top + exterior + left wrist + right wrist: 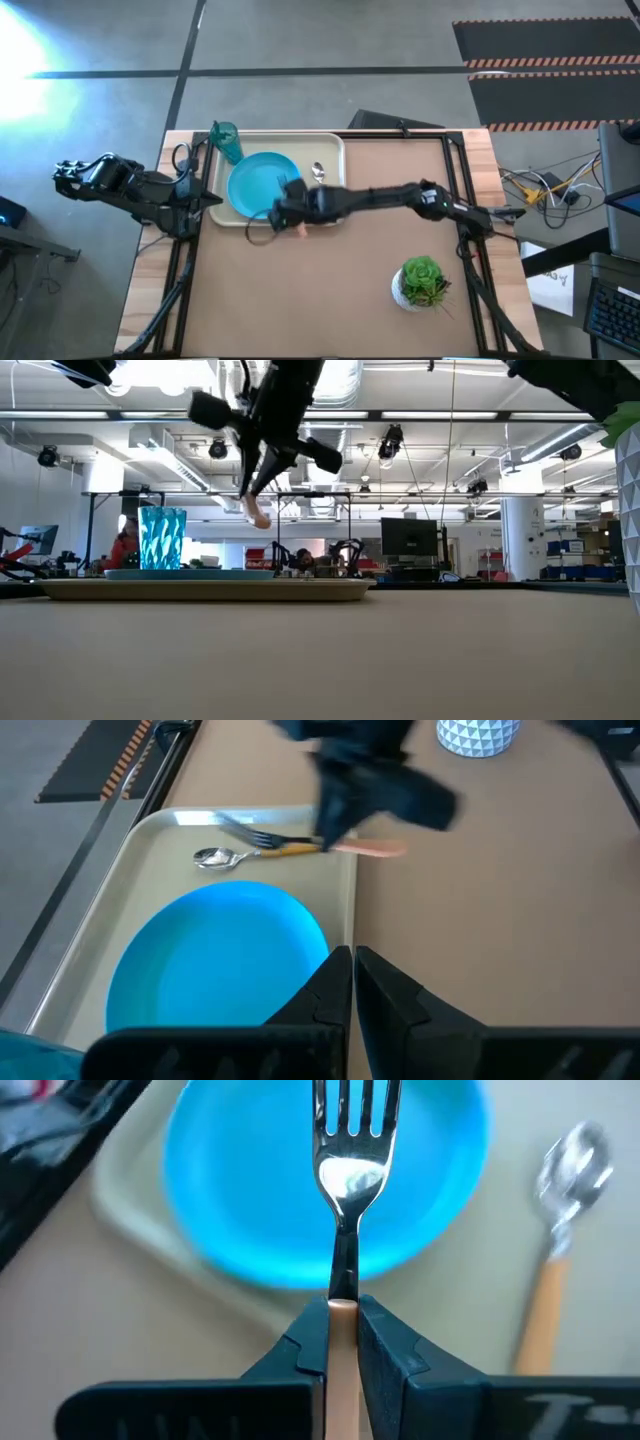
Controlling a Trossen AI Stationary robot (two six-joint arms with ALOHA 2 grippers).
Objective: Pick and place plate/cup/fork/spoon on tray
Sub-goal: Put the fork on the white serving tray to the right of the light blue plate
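The cream tray (330, 145) lies at the table's far left. On it rest the sky-blue plate (262, 183), the teal cup (226, 140) in its far-left corner, and the spoon (318, 172) to the right of the plate. My right gripper (283, 208) hovers over the tray's near edge, shut on the orange-handled fork (357, 1140). The fork's tines reach out over the plate (250, 1180). My left gripper (352, 970) is shut on nothing and waits off the tray's left end. My right gripper pinches the fork between its two fingers where the metal neck meets the orange handle (342, 1308). The fingers slant down from the table's right side and cross the fork, whose tines stick out past them. The fork is lifted clear; its handle end (258, 518) hangs past the tray's near edge.
A green plant in a white pot (422, 282) stands at the table's near right. Bare brown tabletop spreads between the tray and the plant. The room beyond the far edge shows monitors and a person in the low view.
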